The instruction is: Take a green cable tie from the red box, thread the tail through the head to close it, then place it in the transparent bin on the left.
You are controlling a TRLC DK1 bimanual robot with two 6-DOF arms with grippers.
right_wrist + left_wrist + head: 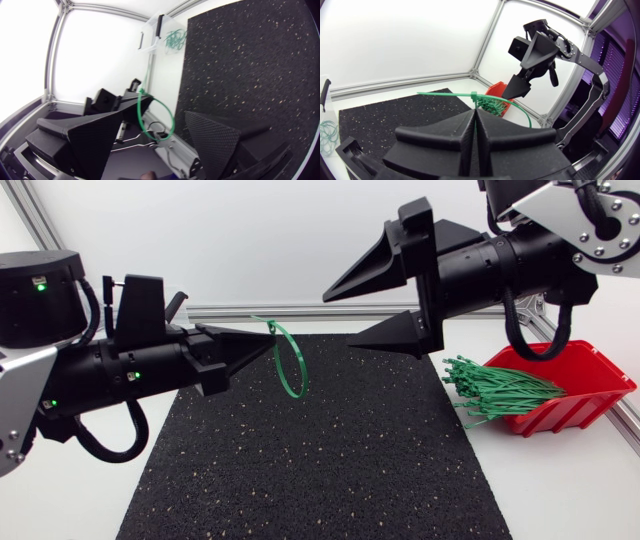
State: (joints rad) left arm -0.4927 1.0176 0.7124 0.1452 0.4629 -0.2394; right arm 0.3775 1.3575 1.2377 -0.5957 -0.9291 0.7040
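Note:
A green cable tie (291, 366) is closed into a loop, with its tail through the head. My left gripper (268, 346) is shut on it and holds it above the black mat (310, 450). In the left wrist view the looped cable tie (473, 94) stands just past the shut fingertips. My right gripper (338, 320) is open, just right of the loop and not touching it. In the right wrist view the loop (159, 114) hangs ahead of my open right gripper (155, 131). The transparent bin (152, 35) holds several closed ties. The red box (590, 375) at the right is full of green ties (500, 392).
The mat covers the middle of the white table. Aluminium frame rails (230, 311) run along the back and right sides. In the left wrist view the bin (327, 131) sits beside the mat's far end.

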